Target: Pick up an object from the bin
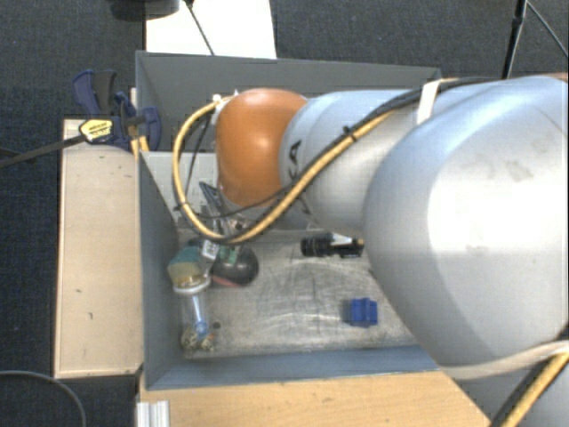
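Gripper [216, 213] is hanging low beneath the orange wrist cover [253, 145]; whether it is spread or pressed together cannot be told. Just camera-side of it a dark rounded thing [236, 267] with red and green patches is lying just beside a clear tan-capped tube [192, 299]. Farther off, toward the arm [462, 203], a black pen-like thing [331, 245] and a small blue block [360, 311] are lying apart.

Arm [444, 194] above bin [284, 361] with blue block [360, 311]
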